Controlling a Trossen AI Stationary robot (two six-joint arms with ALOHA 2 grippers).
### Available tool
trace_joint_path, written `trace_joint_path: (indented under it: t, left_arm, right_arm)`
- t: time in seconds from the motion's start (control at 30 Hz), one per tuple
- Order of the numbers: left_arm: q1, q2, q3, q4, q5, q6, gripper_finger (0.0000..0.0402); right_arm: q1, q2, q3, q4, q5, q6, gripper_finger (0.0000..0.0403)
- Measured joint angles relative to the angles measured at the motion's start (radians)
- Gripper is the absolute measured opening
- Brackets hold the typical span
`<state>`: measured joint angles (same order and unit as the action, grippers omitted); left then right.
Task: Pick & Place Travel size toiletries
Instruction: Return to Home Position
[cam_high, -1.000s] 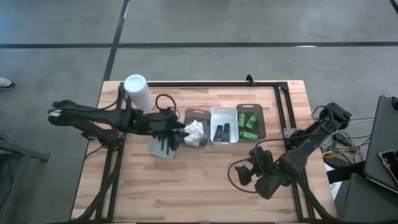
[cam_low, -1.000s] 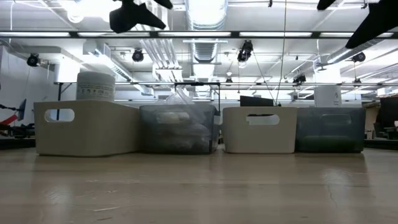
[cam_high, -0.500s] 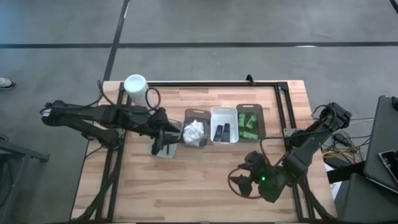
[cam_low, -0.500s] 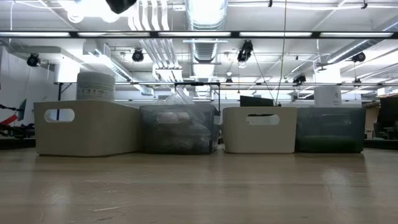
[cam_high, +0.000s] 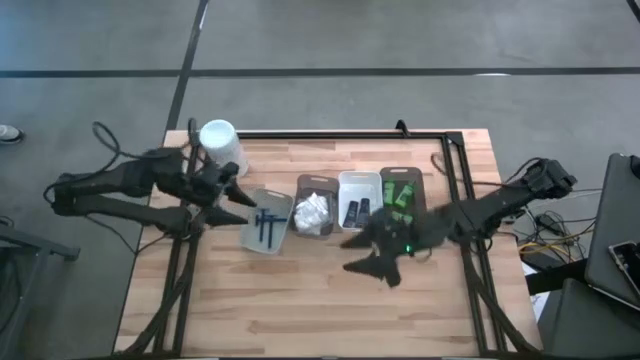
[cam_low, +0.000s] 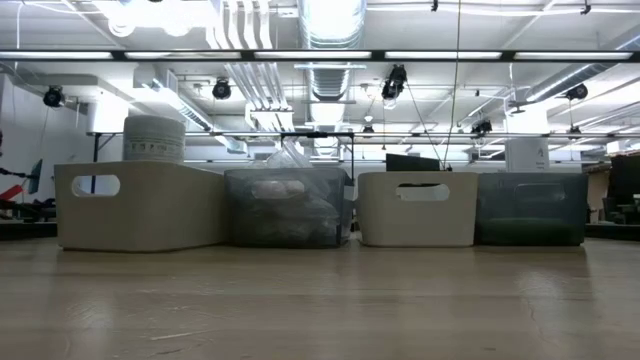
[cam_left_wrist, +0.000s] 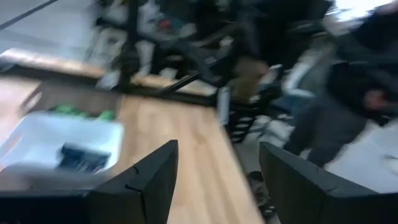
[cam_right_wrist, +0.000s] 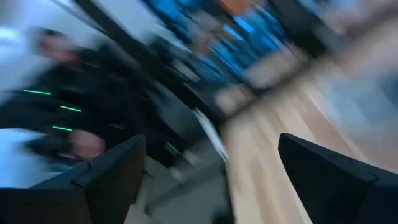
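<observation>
Four trays stand in a row mid-table. The grey tray (cam_high: 264, 222) holds thin dark razors (cam_high: 266, 228), the brown tray (cam_high: 316, 213) white packets (cam_high: 312, 210), the white tray (cam_high: 360, 200) black tubes (cam_high: 358, 212), and the dark tray (cam_high: 403, 196) green bottles (cam_high: 400, 196). My left gripper (cam_high: 238, 197) hovers open just left of the grey tray, with nothing between its fingers (cam_left_wrist: 152, 180). My right gripper (cam_high: 358, 256) hovers open over bare wood on the near side of the white tray, also holding nothing. The low view shows neither gripper.
A tall white cylindrical container (cam_high: 220, 145) stands at the far left corner, behind my left arm. A black frame (cam_high: 452, 160) runs along the table's far and right edges. Bare wood (cam_high: 300, 300) lies on the near side of the trays.
My left gripper has drawn back from over the brown and grey trays toward the table's left edge, rising out of the low view, still open. My right gripper has swung from the near right of the table toward the trays, tipping up toward level, still open.
</observation>
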<state>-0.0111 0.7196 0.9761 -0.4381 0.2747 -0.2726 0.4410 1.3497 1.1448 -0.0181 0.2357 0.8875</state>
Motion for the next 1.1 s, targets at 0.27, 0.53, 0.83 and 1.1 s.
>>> trace_joint_path:
  t: [0.27,0.53,0.83,1.1]
  left_arm:
    - [0.044,-0.130,-0.145,0.186,0.248,-0.009,0.0227]
    - [0.077,-0.282,-0.250,0.218,0.125,-0.022,0.0227]
    - [0.114,-0.431,-0.317,0.232,-0.036,-0.013,0.0227]
    - [0.114,-0.553,-0.425,0.249,-0.146,0.062,0.0227]
  right_arm:
    - [-0.164,-0.072,-0.191,0.601,-0.345,-0.439,0.0363]
    - [-0.221,-0.237,-0.423,0.593,-0.289,-0.271,0.0363]
    - [-0.261,-0.532,-0.683,0.596,-0.287,-0.401,0.0363]
    - [-0.299,-0.851,-0.924,0.593,-0.284,-0.451,0.0363]
